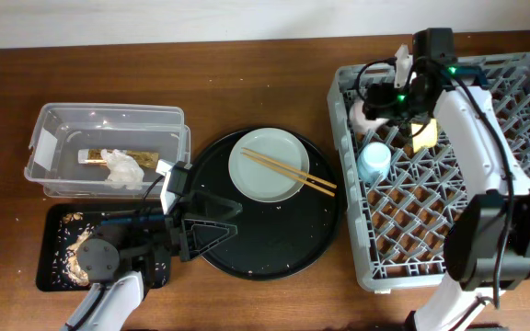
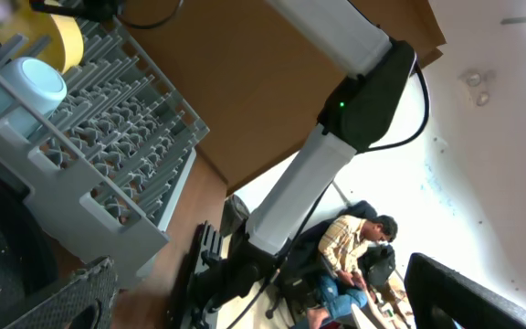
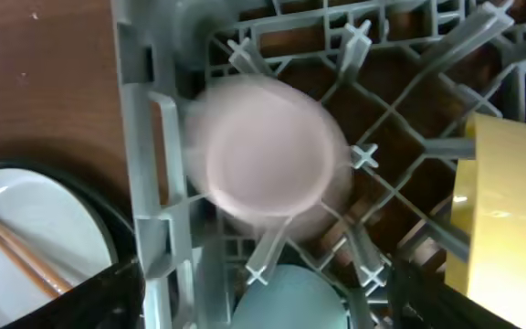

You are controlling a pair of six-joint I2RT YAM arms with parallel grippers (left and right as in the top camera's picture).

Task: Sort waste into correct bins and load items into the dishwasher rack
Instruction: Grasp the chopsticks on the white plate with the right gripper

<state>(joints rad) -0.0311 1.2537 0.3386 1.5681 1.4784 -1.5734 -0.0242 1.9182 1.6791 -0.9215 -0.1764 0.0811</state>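
Status: sorting looks done, loading roughly half done. Napkin point(image 1: 122, 167) and wrapper strip point(image 1: 95, 156) sit in the clear tub point(image 1: 53, 119), far left of the dishwasher rack point(image 1: 449, 211). The food scraps point(image 1: 67, 248) are in the small black tray point(image 1: 53, 221), also far left of the rack and nearer the robot. In the rack's far-left corner: pink cup point(image 3: 263, 155) mouth-down between pegs, blue cup point(image 1: 374, 162) one cell nearer the robot, yellow bowl point(image 3: 505, 210) on edge just right of the pink cup. Not yet loaded: white plate point(image 1: 260, 175) with both chopsticks point(image 1: 293, 170) lying across it, on the round black tray point(image 1: 274, 244) just outside the rack's left wall. Right arm reaches over the rack's middle and right, wrist pointing down, right tool point(image 3: 263, 279) over the pink cup with fingers spread and nothing between them; the cup looks blurred but stands clear of both fingers. Left arm is held high over the small black tray, forearm aimed toward the rack, left tool point(image 1: 221, 225) over the round tray's near-left part, fully spread and empty. Likely next: chopsticks, then plate.
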